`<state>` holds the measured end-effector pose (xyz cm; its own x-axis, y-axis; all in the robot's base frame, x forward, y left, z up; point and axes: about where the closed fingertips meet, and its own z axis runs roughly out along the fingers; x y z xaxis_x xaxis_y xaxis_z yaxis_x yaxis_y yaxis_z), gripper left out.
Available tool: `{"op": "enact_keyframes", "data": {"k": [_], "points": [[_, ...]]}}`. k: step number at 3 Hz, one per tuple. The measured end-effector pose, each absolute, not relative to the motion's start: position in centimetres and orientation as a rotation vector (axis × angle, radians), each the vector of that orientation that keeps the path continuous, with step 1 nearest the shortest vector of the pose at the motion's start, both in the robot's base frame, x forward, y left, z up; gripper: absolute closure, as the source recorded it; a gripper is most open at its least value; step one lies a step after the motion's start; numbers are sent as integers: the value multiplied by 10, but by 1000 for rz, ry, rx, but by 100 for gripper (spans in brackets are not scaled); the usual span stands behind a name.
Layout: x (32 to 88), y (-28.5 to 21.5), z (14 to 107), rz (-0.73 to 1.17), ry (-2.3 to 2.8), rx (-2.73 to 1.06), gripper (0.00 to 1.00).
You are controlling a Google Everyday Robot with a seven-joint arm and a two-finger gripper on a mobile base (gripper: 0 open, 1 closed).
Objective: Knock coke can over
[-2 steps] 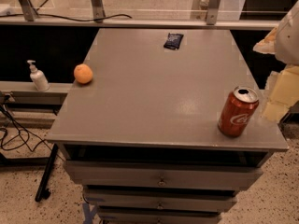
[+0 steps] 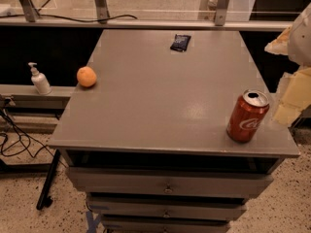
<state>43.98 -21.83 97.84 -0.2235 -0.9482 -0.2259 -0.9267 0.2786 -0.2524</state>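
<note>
Gripper (image 2: 287,106) just right of the coke can (image 2: 247,116); its grip I cannot tell
Can stands up on the table (image 2: 160,96); 1 orange (image 2: 86,76) far left

Setting: lab-like robot test area. Evidence: grey metal drawer cabinet with a flat surface (image 2: 160,106); speckled terrazzo floor (image 2: 29,208); loose black cables (image 2: 14,142); white pump dispenser bottle (image 2: 40,80) on a side ledge; cream robot pincer (image 2: 291,101) at the surface's right edge.
</note>
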Motion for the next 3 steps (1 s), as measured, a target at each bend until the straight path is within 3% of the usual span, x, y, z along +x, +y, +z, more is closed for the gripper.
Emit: {"op": "enact_keyframes", "data": {"k": [3], "points": [[460, -297, 925, 294, 2112, -1435, 0]]}}
